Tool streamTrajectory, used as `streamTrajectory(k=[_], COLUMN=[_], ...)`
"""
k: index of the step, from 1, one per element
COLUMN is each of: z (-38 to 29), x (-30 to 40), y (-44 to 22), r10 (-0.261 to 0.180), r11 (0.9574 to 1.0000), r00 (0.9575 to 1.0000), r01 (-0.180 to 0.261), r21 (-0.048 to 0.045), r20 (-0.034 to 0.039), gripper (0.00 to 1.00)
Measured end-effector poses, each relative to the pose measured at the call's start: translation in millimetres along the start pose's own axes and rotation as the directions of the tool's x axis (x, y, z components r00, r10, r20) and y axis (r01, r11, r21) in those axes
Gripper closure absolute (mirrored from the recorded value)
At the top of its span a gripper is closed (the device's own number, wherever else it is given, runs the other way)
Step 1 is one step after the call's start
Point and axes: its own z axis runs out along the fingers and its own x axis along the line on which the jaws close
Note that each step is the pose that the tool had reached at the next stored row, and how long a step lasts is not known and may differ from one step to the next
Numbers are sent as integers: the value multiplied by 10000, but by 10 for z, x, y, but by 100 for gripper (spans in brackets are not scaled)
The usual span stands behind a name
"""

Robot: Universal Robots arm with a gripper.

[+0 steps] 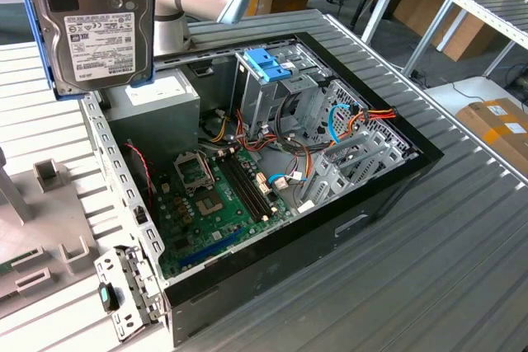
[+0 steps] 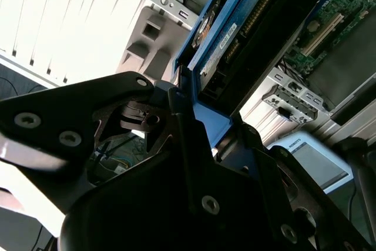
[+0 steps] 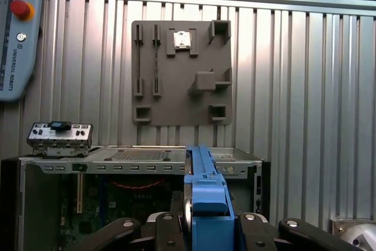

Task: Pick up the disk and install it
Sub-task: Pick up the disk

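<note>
Grey metal edged with a light-blue frame, the disk [image 1: 99, 26] hangs upright in the air at the exterior view's left. It is above the edge of the open computer case [image 1: 396, 179], just beside the power supply [image 1: 157, 105]. In the first wrist view the gripper [image 3: 205, 230] holds it, its black fingers [image 3: 169, 224] pressed narrow against the frame on both sides. Inside the case sit the green motherboard [image 1: 223, 195] and a metal drive cage [image 1: 276, 96] topped by a blue latch [image 1: 268, 63]. The case rests on a ribbed table [image 1: 429, 286].
</note>
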Motion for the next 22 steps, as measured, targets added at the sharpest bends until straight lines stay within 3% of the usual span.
streamTrajectory(k=[22], z=[23], x=[4], y=[-71], r10=[1], r11=[10000], r00=[10000], r01=[-1], r21=[0], r20=[-21], gripper=[63])
